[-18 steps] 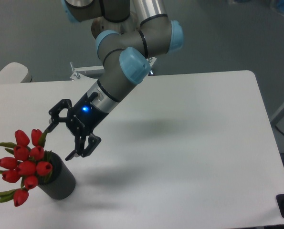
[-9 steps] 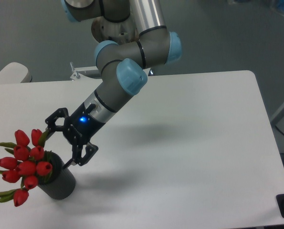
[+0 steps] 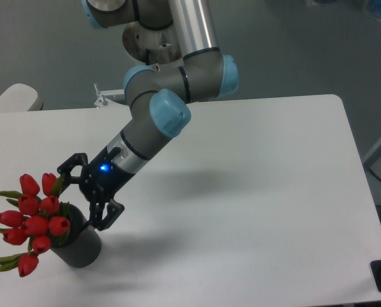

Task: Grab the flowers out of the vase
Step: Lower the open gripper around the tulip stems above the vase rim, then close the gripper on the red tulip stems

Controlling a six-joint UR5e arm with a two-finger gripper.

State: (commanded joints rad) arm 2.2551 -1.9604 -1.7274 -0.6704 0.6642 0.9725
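Observation:
The flowers, a bunch of red tulip buds with green leaves, stand in the dark grey vase near the table's front left corner. The bunch leans left, out over the rim. My gripper is open, its fingers spread, just right of the buds and above the vase's right rim. One fingertip is next to the top right bud, the other is at the vase's rim. It holds nothing.
The white table has its right edge far right. A pale rounded object sits off the table's back left corner. A small metal bracket stands at the back edge behind the arm.
My gripper has moved down and to the left, closing in on the flowers and vase rim. It stayed open. The flowers and vase have not moved.

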